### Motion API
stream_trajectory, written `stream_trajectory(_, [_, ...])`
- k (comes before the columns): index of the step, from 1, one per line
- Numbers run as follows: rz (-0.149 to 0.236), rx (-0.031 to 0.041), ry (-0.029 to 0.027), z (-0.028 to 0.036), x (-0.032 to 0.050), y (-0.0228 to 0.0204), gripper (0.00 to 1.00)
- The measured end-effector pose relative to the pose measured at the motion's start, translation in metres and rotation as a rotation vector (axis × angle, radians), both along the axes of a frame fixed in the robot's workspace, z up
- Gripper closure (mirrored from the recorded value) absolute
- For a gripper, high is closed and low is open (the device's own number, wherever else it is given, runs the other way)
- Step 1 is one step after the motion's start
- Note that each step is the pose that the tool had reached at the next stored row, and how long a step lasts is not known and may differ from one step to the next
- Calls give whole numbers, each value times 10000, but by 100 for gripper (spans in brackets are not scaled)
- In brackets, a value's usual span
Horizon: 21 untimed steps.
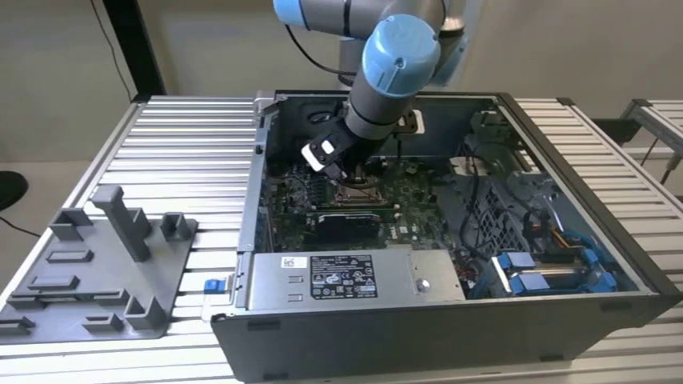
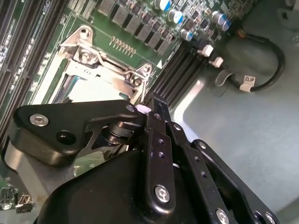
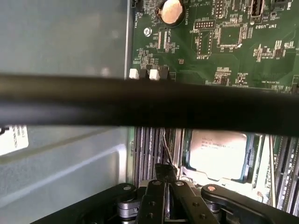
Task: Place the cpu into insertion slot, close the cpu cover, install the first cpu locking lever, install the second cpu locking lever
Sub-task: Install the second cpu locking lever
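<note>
The cpu (image 3: 218,151) lies flat in the insertion slot (image 1: 357,190) on the green motherboard (image 3: 224,42), inside the open computer case (image 1: 427,320). In the first wrist view its pale metal top faces up. In the second wrist view the same top (image 2: 88,86) shows through the window of the cpu cover (image 2: 100,63), whose silvery frame appears to lie down over the chip; whether it is fully seated I cannot tell

The gripper (image 2: 145,108) is low over the board at a corner of the socket, between the cover frame and the black memory slots (image 2: 180,65). Its fingers look drawn together at the tips. In the first wrist view a thin wire-like rod (image 3: 164,147), probably a locking lever, runs just beyond the gripper (image 3: 166,170) beside the socket. Whether the tips are pinching it or only touching it I cannot tell

On handling, by my judgement: the chip is light, rigid and smooth, but with the cover over it there is little left to grasp, and the pin field under it would be fragile. The cover is thin sheet metal, stiff enough to push on its frame but not its window. The lever looks like springy steel wire, narrow and slippery, best taken near its free end and square across the pads. The crowded components close by leave little room for a slip
</note>
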State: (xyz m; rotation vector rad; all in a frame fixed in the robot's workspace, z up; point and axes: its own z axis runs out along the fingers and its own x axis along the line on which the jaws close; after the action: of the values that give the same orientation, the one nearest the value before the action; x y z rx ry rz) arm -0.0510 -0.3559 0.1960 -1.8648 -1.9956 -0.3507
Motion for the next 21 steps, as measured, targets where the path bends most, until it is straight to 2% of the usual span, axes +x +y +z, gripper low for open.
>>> stream_trajectory(4, [1, -2, 105, -22, 47, 3, 100])
stream_trajectory(15, [0, -2, 334, -91, 163, 14, 100])
stream_trajectory(18, [0, -2, 388, -106, 195, 14, 100])
stream_trajectory(21, [1, 16, 410, -123, 216, 13, 100])
